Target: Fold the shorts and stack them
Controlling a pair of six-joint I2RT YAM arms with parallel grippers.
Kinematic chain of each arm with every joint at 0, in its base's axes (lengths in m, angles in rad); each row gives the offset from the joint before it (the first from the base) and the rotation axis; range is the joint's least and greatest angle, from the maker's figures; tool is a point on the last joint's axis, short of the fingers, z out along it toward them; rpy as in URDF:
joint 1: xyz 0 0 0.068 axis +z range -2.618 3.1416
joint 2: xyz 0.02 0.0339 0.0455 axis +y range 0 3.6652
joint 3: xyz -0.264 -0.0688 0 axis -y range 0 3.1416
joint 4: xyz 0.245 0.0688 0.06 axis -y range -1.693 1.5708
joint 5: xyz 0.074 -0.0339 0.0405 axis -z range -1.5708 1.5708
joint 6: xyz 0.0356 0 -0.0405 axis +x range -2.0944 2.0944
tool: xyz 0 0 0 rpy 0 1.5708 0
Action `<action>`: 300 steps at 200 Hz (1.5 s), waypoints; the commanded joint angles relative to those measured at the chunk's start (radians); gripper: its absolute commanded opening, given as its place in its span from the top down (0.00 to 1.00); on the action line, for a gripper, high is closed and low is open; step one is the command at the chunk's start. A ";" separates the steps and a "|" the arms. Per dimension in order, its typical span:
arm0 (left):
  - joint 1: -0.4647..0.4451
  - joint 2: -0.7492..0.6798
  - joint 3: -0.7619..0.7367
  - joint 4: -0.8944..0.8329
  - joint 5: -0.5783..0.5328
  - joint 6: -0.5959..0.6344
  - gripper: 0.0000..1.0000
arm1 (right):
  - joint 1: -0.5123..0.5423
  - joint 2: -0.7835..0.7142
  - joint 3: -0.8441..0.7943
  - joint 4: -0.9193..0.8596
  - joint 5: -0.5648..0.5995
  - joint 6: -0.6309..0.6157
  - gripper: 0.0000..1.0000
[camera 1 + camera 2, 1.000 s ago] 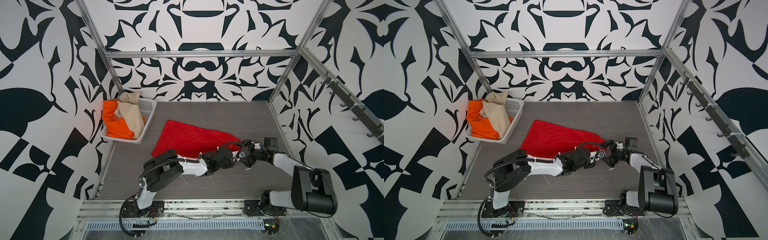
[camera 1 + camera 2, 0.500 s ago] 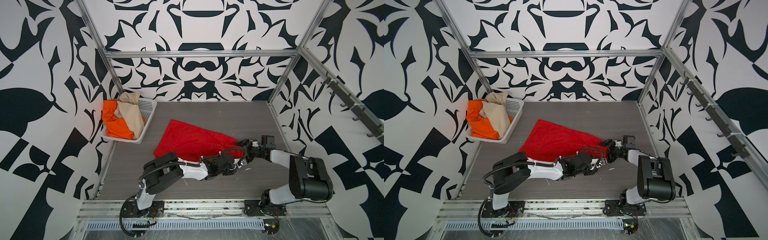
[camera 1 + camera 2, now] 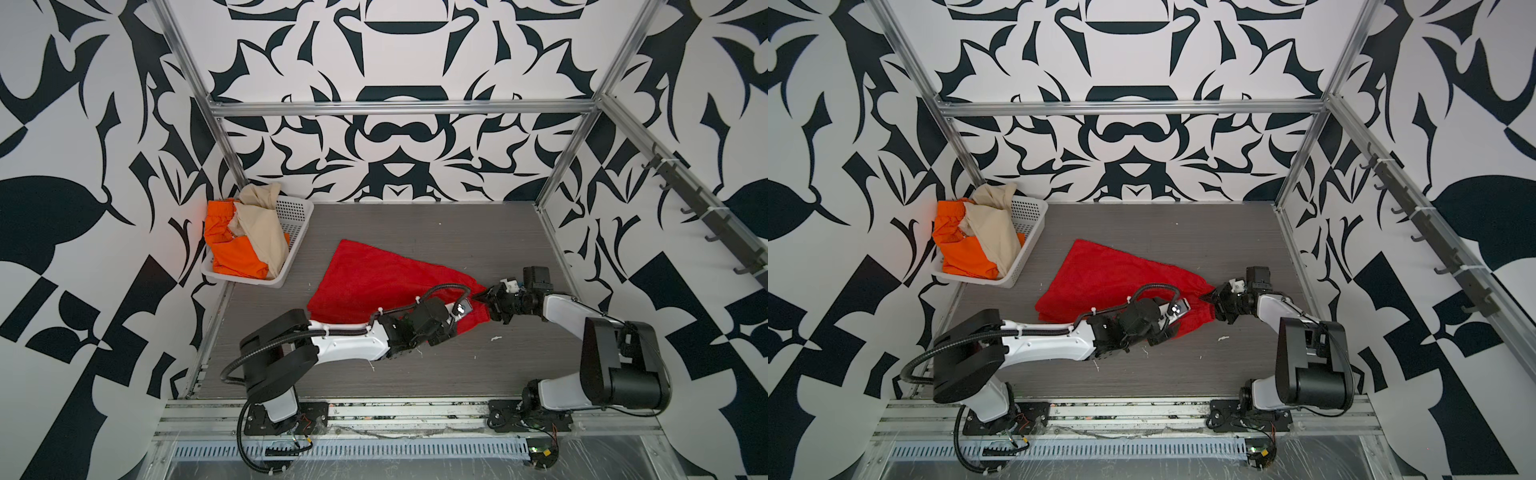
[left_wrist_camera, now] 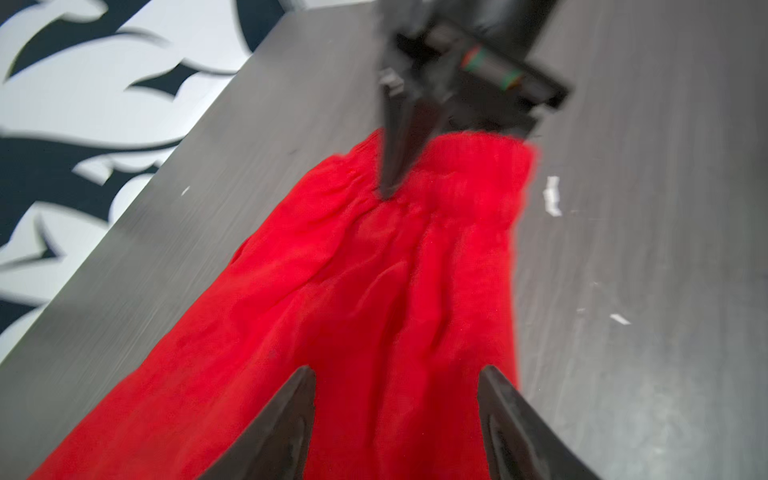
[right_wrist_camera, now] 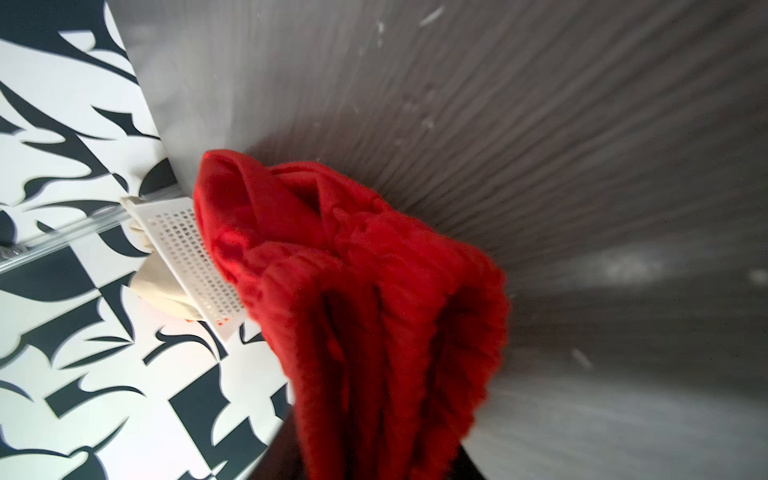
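Right gripper [image 3: 482,297] pinches the gathered waist end of the red shorts [image 3: 374,278], the end farthest from the white basket [image 3: 305,216]. In the right wrist view the cloth bunches close to the lens, though the fingers are hidden there. Left gripper [image 4: 395,370] hangs just over the same garment, slightly nearer the basket, its fingers spread and holding nothing. The red shorts lie on the table [image 3: 436,232], their long axis running from the pinched waist back toward the basket, with the broad leg end near it but apart. Orange shorts [image 3: 237,253] and beige shorts [image 3: 266,224] are heaped inside the basket. The fold likely turns on carrying the waist along that axis toward the basket: the right arm has it, and the left is nearer the middle.
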 commanded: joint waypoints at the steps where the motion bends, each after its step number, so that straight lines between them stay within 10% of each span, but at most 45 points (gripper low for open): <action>1: 0.060 -0.082 -0.039 -0.088 -0.077 -0.211 0.33 | 0.009 -0.042 0.095 -0.181 0.054 -0.130 0.76; 65: 0.353 -0.202 0.016 -0.496 -0.069 -0.630 0.30 | 0.008 -0.037 0.510 -0.708 0.300 -0.505 0.90; 118: 0.586 -0.159 -0.018 -0.509 0.213 -0.819 0.33 | 0.011 0.050 0.880 -0.966 0.563 -0.671 0.90; 208: 0.593 0.062 -0.069 -0.096 0.580 -0.990 0.45 | 0.337 0.257 1.289 -1.066 0.969 -0.570 0.92; 300: 0.574 0.211 -0.131 0.125 0.575 -1.134 0.64 | 0.681 0.432 1.427 -1.059 1.134 -0.431 0.91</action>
